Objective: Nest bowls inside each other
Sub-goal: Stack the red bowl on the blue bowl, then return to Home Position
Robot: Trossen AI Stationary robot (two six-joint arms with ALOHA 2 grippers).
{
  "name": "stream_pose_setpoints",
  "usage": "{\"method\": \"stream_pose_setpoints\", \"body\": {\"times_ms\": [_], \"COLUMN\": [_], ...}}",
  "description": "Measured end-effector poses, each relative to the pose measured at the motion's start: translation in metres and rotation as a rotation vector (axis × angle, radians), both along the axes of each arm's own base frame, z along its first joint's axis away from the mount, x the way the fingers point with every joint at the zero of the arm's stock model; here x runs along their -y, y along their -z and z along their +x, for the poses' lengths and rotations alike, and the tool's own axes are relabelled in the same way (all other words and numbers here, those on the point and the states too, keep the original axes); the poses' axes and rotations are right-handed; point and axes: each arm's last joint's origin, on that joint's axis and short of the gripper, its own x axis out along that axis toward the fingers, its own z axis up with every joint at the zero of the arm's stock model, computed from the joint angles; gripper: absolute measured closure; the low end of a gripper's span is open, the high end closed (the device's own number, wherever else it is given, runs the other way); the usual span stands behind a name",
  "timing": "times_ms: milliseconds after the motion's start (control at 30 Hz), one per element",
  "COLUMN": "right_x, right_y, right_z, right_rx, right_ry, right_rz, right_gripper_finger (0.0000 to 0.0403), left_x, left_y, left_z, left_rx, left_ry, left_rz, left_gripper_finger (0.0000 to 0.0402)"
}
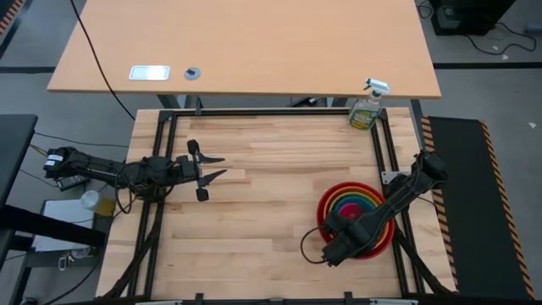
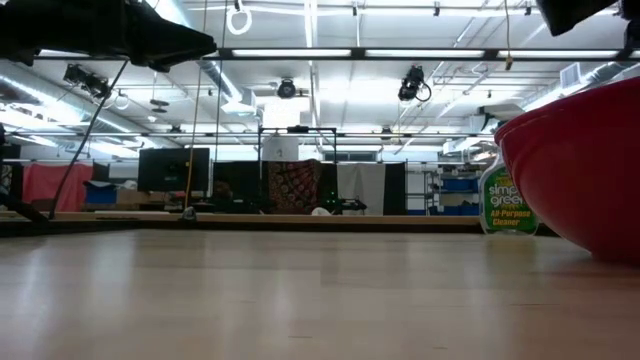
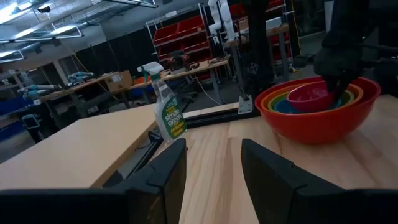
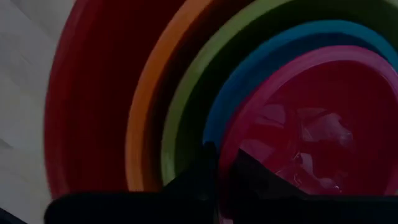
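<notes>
Bowls (image 1: pixel 356 209) sit nested, pink innermost; right gripper (image 4: pixel 219 171) pinches the pink rim; left gripper (image 1: pixel 217 167) spread.

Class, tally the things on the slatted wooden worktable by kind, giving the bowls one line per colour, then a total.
Red bowl: 1
Orange bowl: 1
Lime green bowl: 1
Blue bowl: 1
Magenta pink bowl: 1
Spray bottle: 1
Total: 6, five of them bowls, nested in one stack.
</notes>
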Motion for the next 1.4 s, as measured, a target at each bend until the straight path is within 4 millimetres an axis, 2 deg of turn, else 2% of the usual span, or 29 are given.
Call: {"method": "stream_pose_setpoints", "body": {"times_ms": [167, 433, 567, 767, 933, 1133, 1233, 1400], "right_x": [0.007, 0.009, 0.013, 0.017, 0.025, 0.025, 0.023, 0.017], "right_y": [-0.001, -0.002, -0.008, -0.024, -0.027, -0.027, -0.020, 0.012], "right_z": [-0.005, -0.004, -0.005, -0.005, -0.015, -0.015, -0.012, 0.000], "right_rx": [0.030, 0.023, -0.009, 0.078, -0.005, 0.004, 0.004, -0.118], "right_ry": [0.012, 0.028, 0.082, 0.114, 0.185, 0.189, 0.189, 0.135], "right_rz": [0.011, 0.057, 0.132, 0.109, 0.017, 0.000, 0.001, 0.049], "right_gripper_finger": [0.0350, 0.0268, 0.0245, 0.0243, 0.0243, 0.0243, 0.0243, 0.0244], "left_x": [0.000, 0.000, 0.000, 0.000, 0.000, 0.000, 0.000, 0.000], "left_y": [0.000, 0.002, 0.002, 0.002, 0.003, 0.003, 0.003, 0.003], "left_z": [0.000, 0.000, 0.000, 0.000, 0.000, 0.000, 0.000, 0.000], "left_rx": [0.000, -0.018, -0.021, -0.022, -0.027, -0.029, -0.029, -0.032], "left_ry": [0.000, 0.000, 0.000, 0.000, -0.001, 0.000, 0.000, 0.000], "left_rz": [0.000, 0.003, 0.003, 0.001, -0.001, -0.003, -0.004, -0.004], "left_gripper_finger": [0.0246, 0.0246, 0.0246, 0.0246, 0.0246, 0.0246, 0.0246, 0.0246]}}
